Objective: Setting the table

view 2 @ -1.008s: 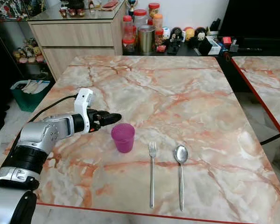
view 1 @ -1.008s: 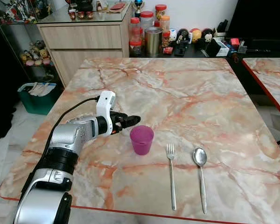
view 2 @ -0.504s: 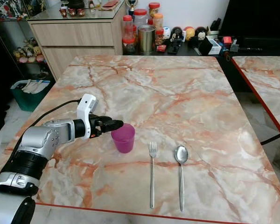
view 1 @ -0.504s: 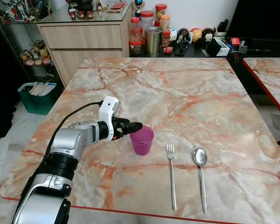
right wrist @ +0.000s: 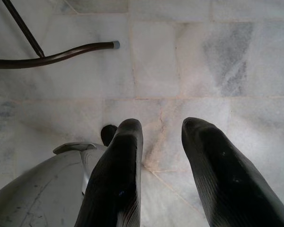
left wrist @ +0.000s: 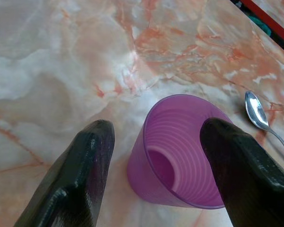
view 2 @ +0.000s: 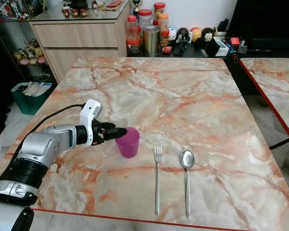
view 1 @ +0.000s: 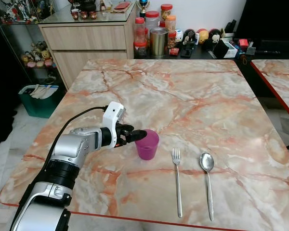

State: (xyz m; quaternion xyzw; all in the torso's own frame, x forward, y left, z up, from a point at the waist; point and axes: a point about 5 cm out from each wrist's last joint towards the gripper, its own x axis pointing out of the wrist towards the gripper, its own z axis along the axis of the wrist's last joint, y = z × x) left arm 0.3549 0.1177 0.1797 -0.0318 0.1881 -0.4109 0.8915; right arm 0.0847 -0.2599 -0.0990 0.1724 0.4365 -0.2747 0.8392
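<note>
The left gripper (view 1: pixel 137 134) reaches the purple cup (view 1: pixel 147 144) from its left, jaws apart, one finger inside the rim and one outside. The cup stands upright on the marble table (view 1: pixel 192 101). Just right of the cup lies a fork (view 1: pixel 177 180), then a spoon (view 1: pixel 207 180). The right gripper (right wrist: pixel 161 165) hangs over floor tiles, jaws apart.
</note>
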